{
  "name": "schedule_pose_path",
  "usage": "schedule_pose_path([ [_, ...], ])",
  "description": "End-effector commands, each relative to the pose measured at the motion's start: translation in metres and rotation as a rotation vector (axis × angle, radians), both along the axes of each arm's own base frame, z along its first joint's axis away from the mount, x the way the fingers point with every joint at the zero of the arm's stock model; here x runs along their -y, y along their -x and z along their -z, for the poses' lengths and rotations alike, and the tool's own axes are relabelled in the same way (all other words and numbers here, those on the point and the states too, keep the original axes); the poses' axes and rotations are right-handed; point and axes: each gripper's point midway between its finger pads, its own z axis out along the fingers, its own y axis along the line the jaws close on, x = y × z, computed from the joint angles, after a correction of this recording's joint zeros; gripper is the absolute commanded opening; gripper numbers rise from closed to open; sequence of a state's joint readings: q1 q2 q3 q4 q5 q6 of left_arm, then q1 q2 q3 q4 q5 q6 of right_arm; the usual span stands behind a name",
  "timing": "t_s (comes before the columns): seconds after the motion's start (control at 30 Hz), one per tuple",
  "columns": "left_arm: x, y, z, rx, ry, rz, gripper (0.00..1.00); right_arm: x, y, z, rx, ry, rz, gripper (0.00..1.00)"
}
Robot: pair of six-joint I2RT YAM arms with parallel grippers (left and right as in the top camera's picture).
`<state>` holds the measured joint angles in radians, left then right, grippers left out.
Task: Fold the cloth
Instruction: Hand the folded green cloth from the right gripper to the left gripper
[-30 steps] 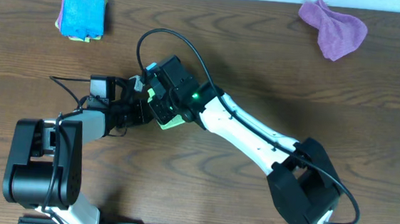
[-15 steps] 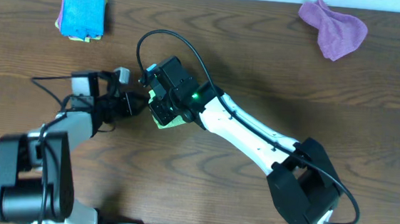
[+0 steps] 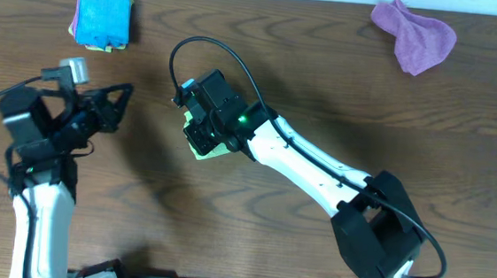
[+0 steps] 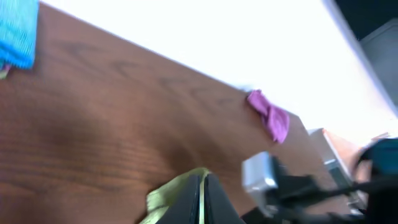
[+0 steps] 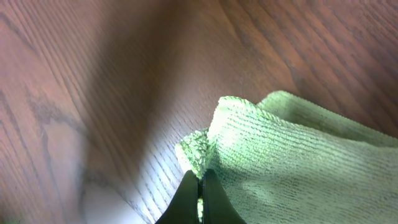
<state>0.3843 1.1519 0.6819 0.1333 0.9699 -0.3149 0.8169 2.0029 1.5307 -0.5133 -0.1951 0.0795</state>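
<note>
A light green cloth [image 3: 213,151] lies folded on the wooden table, mostly hidden under my right gripper [image 3: 197,137]. In the right wrist view the right gripper [image 5: 200,194] is shut on a folded edge of the green cloth [image 5: 298,162], low over the table. My left gripper [image 3: 120,100] is off to the left, apart from the cloth. In the left wrist view its fingers [image 4: 203,198] are shut and empty, and the green cloth [image 4: 163,198] shows beyond them.
A folded blue cloth [image 3: 103,16] lies on a small stack at the back left, and shows in the left wrist view [image 4: 15,31]. A crumpled purple cloth [image 3: 414,34] lies at the back right, and shows in the left wrist view [image 4: 270,119]. The right arm [image 3: 317,175] crosses the middle.
My left arm has pulled back to the left, away from the green cloth. The right gripper has stayed on the cloth.
</note>
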Motion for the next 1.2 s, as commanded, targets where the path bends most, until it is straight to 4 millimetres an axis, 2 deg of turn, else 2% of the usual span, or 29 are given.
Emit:
schedule_pose_path([
  [0.0, 0.007, 0.008, -0.013, 0.020, 0.031, 0.038, 0.05, -0.013, 0.006, 0.013, -0.043, -0.021, -0.028, 0.01],
  [0.1, 0.009, 0.010, -0.015, 0.024, 0.038, 0.050, 0.06, -0.017, 0.005, 0.023, -0.045, -0.018, -0.033, 0.04],
  [0.13, 0.011, 0.011, -0.015, 0.022, 0.043, 0.060, 0.06, -0.018, 0.004, 0.027, -0.043, -0.012, -0.030, 0.43],
  [0.17, 0.013, 0.012, -0.015, 0.024, 0.048, 0.075, 0.06, -0.017, 0.004, 0.037, -0.055, 0.001, -0.030, 0.98],
  [0.3, 0.014, 0.013, -0.016, 0.023, 0.054, 0.082, 0.06, -0.013, 0.008, 0.048, -0.082, 0.029, -0.028, 0.99],
  [0.4, 0.014, 0.013, -0.014, 0.015, 0.057, 0.081, 0.06, -0.013, 0.002, 0.039, -0.062, 0.009, -0.021, 0.99],
  [0.5, 0.015, 0.015, -0.008, -0.005, 0.050, 0.083, 0.06, -0.011, -0.009, 0.013, -0.016, -0.034, -0.003, 0.99],
  [0.67, 0.015, 0.018, -0.002, -0.023, 0.037, 0.087, 0.06, 0.007, -0.032, -0.047, 0.102, -0.087, 0.066, 0.99],
  [0.8, 0.016, 0.020, 0.003, -0.042, 0.035, 0.090, 0.06, 0.030, -0.037, -0.089, 0.182, -0.086, 0.107, 0.99],
  [0.97, 0.025, 0.029, 0.018, -0.091, 0.011, 0.129, 0.06, 0.077, -0.037, -0.135, 0.317, 0.017, 0.196, 0.99],
  [1.07, 0.031, 0.032, 0.033, -0.144, -0.029, 0.124, 0.06, 0.110, -0.033, -0.137, 0.326, 0.121, 0.262, 0.97],
  [1.17, 0.044, 0.037, 0.053, -0.214, -0.110, 0.134, 0.06, 0.129, -0.025, -0.139, 0.288, 0.152, 0.291, 0.99],
])
